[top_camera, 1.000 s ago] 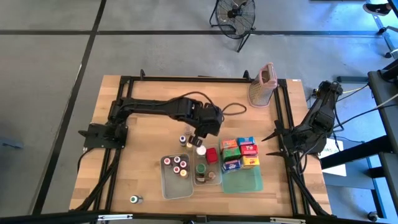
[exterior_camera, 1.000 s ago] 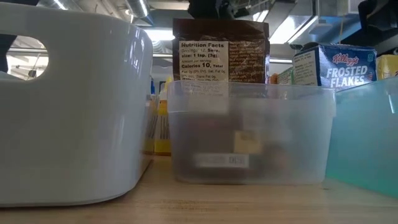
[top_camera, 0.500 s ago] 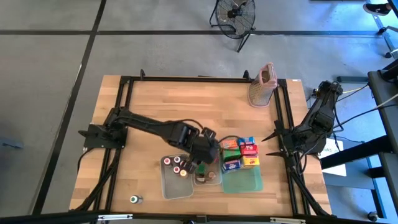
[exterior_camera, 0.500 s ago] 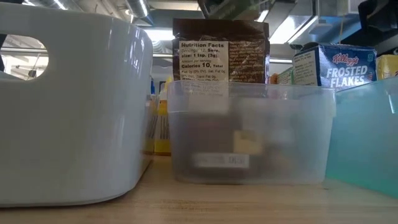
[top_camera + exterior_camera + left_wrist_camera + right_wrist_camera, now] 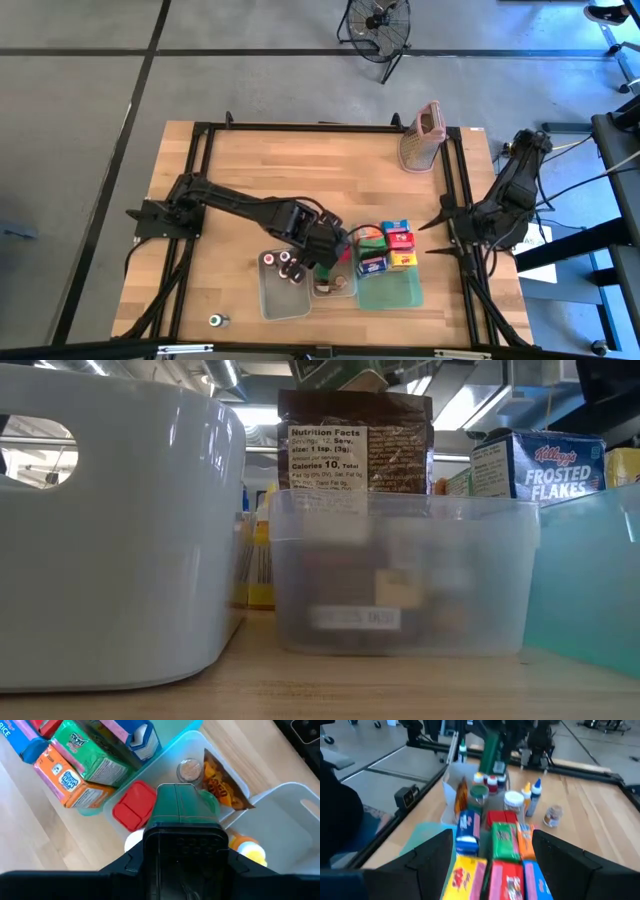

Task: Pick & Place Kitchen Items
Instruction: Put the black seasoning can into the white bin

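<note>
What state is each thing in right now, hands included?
left hand: closed on the green carton, above the small clear tub
green carton: held, off the table
right hand: open, empty, at the table's right edge
grater: standing upright

Left claw (image 5: 181, 827) fingertips behind green carton (image 5: 179, 805)

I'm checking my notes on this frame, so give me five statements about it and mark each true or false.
1. The left gripper holds a green carton above the small clear tub. True.
2. The right gripper holds a carton. False: open, empty, at the table's right edge.
3. The metal grater stands in the green tray. False: it stands near the table's far edge.
4. Red-capped jars sit in the larger tub. True.
5. One small jar stands alone. True.
</note>
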`<state>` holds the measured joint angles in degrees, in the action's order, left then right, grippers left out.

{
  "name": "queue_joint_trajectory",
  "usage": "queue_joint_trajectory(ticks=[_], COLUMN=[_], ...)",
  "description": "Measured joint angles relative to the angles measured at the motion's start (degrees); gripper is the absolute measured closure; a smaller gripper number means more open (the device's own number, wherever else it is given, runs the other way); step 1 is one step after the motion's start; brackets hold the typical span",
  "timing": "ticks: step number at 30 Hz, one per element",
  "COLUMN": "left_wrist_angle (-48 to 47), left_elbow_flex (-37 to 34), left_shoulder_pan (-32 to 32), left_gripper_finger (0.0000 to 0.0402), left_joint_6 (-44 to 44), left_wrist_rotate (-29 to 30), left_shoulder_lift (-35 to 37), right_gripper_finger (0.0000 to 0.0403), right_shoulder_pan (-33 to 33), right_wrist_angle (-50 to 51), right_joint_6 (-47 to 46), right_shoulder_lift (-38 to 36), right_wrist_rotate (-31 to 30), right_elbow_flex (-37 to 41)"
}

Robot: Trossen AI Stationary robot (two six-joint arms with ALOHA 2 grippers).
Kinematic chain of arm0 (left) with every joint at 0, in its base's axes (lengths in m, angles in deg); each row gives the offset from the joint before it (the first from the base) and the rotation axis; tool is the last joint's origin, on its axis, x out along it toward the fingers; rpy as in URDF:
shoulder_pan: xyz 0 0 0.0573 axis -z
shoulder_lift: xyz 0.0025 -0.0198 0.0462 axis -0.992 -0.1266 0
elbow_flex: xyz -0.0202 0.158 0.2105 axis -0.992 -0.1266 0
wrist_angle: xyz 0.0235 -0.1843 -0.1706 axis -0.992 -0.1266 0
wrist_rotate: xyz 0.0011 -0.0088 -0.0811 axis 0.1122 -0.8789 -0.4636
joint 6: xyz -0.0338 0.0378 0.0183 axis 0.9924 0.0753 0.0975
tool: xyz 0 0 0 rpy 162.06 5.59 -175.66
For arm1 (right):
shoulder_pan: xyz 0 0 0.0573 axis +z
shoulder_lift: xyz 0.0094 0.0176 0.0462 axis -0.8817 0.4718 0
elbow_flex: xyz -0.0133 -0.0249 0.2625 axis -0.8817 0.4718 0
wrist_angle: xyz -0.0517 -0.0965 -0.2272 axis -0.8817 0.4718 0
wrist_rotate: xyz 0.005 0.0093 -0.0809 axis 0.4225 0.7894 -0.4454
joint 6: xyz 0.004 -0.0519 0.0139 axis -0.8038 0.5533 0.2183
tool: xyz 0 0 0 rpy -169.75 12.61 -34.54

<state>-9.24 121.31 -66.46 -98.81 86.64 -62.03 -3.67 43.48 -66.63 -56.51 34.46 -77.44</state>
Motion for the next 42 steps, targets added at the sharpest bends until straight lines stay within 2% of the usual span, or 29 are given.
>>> queue_joint_trajectory(ticks=[6, 10, 20, 42], left_wrist_angle=[0.01, 3.21, 6.46, 4.44], left_elbow_flex=[-3.80, -6.21, -6.06, -6.08], left_shoulder_pan=[-1.85, -3.25, -3.46, -3.25], left_gripper_finger=[0.0272, 0.0272, 0.0272, 0.0272], left_joint_6=[-1.54, -2.06, 0.88, -0.59], left_wrist_rotate=[-0.78, -1.12, -4.38, -4.54], left_shoulder_lift=[-0.11, -0.15, -1.19, -5.81], right_gripper_finger=[0.0128, 0.0128, 0.0128, 0.0128], right_shoulder_pan=[0.00, 0.00, 0.00, -0.02], right_wrist_angle=[-3.45, -3.80, -3.81, -4.22], right_joint_6=[2.37, 2.68, 2.70, 1.41], right_shoulder_lift=[4.01, 6.72, 9.69, 10.94], right_wrist_rotate=[0.00, 0.00, 0.02, 1.11], right_elbow_flex=[0.00, 0.00, 0.00, 0.04])
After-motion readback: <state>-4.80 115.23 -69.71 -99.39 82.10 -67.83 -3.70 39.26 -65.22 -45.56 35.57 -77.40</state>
